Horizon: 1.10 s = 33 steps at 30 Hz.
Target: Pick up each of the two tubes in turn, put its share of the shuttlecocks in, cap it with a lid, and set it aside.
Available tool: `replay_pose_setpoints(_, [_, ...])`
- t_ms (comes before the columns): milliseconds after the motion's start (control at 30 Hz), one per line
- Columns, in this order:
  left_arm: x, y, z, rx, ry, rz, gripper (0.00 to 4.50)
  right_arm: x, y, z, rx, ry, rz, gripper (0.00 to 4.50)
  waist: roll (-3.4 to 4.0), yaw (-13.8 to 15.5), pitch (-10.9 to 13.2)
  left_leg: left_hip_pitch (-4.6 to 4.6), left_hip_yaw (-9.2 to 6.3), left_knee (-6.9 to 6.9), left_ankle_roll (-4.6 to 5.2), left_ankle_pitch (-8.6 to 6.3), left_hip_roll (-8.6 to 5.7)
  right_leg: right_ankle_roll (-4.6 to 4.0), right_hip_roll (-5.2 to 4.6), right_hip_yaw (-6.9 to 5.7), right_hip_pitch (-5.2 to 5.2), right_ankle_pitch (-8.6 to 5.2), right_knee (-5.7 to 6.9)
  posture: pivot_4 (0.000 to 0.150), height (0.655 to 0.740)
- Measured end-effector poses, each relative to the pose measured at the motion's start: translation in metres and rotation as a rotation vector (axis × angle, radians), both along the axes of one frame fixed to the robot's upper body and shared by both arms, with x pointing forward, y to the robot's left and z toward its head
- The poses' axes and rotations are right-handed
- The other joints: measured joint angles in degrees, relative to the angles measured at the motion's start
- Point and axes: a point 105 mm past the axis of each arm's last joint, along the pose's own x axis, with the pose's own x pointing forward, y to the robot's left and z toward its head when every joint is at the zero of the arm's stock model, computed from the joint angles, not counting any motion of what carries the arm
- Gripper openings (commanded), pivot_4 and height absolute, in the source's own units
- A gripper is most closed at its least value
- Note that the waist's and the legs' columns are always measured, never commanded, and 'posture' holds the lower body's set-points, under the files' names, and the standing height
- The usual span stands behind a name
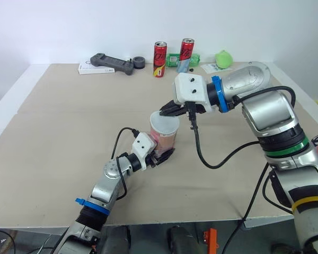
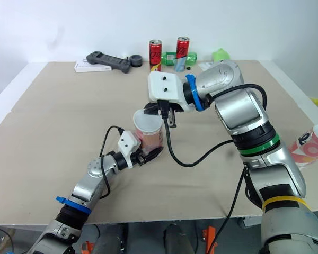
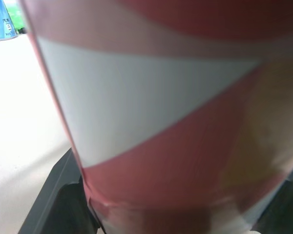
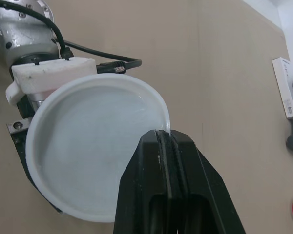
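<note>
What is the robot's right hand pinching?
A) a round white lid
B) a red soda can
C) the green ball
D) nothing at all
A: the right gripper is shut on the rim of the white lid, holding it at the top of the tube that the left gripper grips.

Left arm [image 1: 103,193] reaches forward from lower left, forearm angled up. Left end effector [image 1: 163,155] clamped on tube [image 1: 165,138], low on its wall. Right arm [image 1: 270,114] bent at elbow, forearm crossing leftward. Right end effector [image 1: 167,110] pinches lid [image 4: 93,146] rim, fingers pressed together.
</note>
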Motion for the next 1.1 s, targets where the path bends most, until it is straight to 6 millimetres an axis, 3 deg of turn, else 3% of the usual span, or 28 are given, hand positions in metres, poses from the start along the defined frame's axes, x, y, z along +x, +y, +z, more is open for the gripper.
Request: replay_pose_setpoints(1100, [-0.001, -0.001, -0.004, 0.024, 0.008, -0.005, 2.98, 0.000, -0.002, -0.014, -0.042, -0.051, 0.015, 0.07, 0.00, 0.0, -0.5, 0.40, 0.01, -0.03, -0.28, -0.19, 0.00, -0.10, -0.01, 0.00, 0.07, -0.15, 0.00, 0.150, 0.7400])
